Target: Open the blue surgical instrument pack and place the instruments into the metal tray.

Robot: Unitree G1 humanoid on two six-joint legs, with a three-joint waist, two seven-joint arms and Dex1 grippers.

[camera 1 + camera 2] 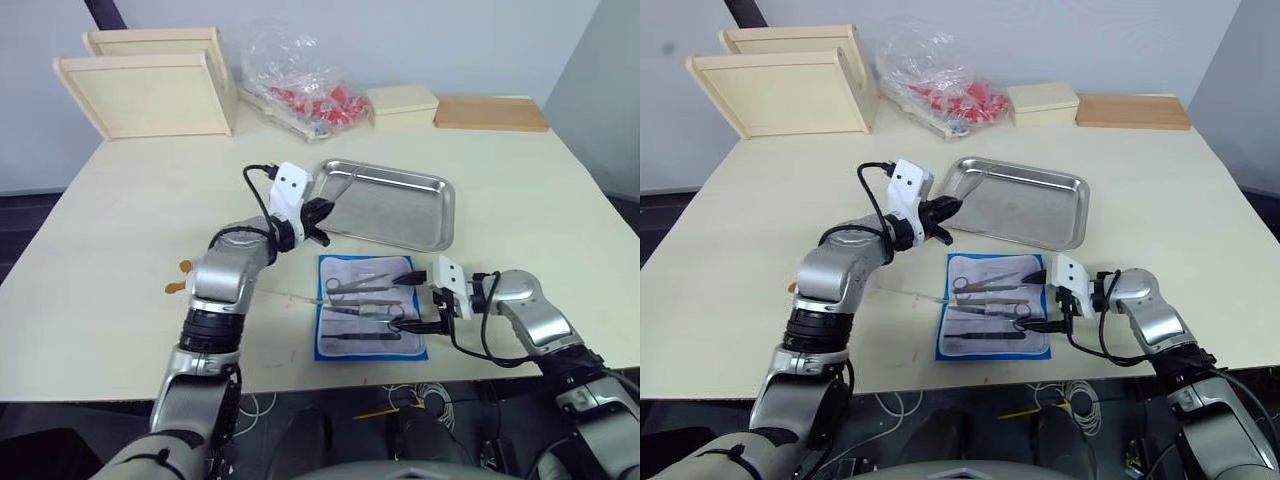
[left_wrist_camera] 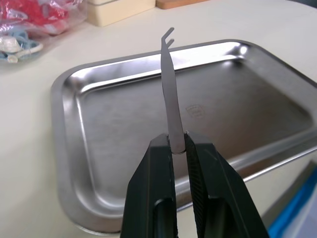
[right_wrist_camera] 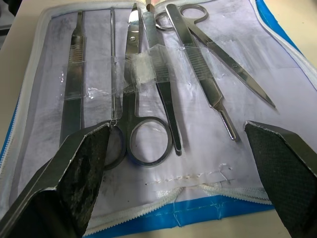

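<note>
The left gripper [image 2: 177, 148] pinched a thin forked instrument [image 2: 170, 94], its long axis pointing out over the metal tray [image 1: 437, 210]'s floor toward the far rim. Nearer than the tray, the right gripper [image 3: 178, 163] hung spread wide above the opened blue surgical instrument pack [image 1: 325, 345], where the remaining instruments [image 3: 148, 84] lay lengthwise

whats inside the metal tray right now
Nothing lies in the metal tray yet; its floor shows bare. The left gripper, jaws shut on a thin pronged instrument, holds it above the tray. A small strip of the tray behind the jaws is hidden.
</note>
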